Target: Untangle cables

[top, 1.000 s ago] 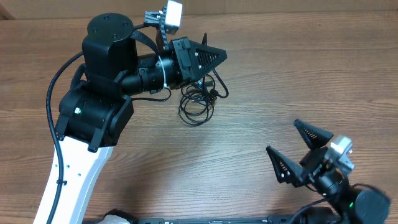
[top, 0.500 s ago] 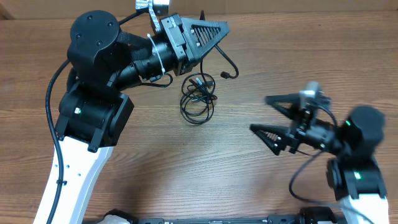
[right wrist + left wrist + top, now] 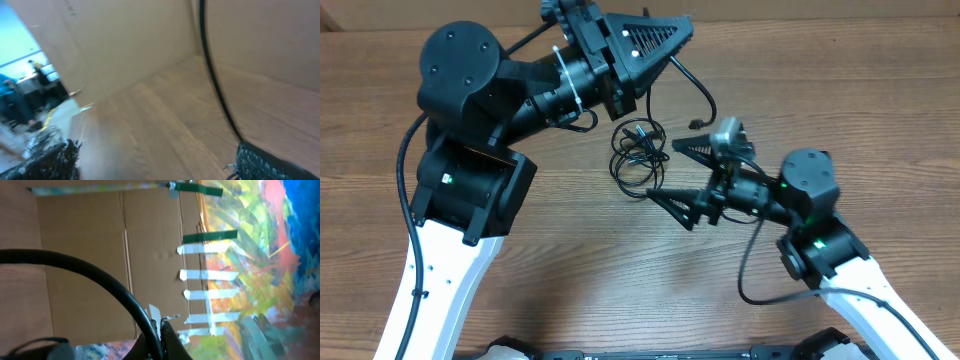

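Black cables [image 3: 640,135] on a brown wood-grain table [image 3: 620,280].

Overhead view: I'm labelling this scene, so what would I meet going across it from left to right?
left arm → cables → right arm

The bottom edge cuts off most of the left claw [image 3: 162,330] in its wrist view. The right wrist view is blurred, the right claw [image 3: 155,157] cropped at both bottom corners. Overhead, the cables [image 3: 640,133] show plugs too small to tell.
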`<state>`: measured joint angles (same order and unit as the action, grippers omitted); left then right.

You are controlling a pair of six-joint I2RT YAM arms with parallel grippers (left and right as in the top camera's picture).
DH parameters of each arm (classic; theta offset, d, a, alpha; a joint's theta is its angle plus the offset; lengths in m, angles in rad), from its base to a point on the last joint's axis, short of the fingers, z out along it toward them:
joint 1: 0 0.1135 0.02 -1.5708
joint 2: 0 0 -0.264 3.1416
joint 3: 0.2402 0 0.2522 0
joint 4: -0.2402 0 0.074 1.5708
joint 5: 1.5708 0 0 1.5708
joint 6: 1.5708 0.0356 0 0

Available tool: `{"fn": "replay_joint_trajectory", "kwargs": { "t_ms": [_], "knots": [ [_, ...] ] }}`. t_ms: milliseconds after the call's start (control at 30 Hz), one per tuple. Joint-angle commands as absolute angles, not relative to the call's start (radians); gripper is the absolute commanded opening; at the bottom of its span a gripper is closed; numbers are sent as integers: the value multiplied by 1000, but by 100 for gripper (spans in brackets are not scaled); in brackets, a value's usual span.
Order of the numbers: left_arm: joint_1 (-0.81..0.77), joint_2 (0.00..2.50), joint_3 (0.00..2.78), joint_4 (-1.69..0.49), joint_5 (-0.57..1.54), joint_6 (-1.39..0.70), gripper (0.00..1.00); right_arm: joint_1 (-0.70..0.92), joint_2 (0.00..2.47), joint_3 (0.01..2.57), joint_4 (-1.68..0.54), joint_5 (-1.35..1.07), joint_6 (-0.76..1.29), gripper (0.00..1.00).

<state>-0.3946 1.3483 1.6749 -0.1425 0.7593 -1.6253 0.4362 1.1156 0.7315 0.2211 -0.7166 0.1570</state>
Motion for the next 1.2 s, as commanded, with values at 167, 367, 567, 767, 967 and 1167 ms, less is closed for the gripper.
{"fn": "replay_joint_trajectory", "kwargs": {
  "t_ms": [167,367,567,767,967,1167],
  "knots": [
    [-433,1341,1691,-138,759,-1647,4,447,1285,892,227,-477,145,100],
    [-433,1341,1691,-138,759,-1662,4,447,1334,917,232,-352,118,100],
    [-433,1341,1691,-139,759,-1661,4,456,1345,917,231,-353,129,86],
    [-433,1341,1691,-153,759,-1661,4,456,1346,917,231,-356,161,92],
    [-432,1341,1691,-162,748,-1661,4,456,1346,917,230,-357,240,18],
    [-431,1341,1691,-200,690,-1598,4,456,1333,917,234,-360,362,4]
  ]
}}
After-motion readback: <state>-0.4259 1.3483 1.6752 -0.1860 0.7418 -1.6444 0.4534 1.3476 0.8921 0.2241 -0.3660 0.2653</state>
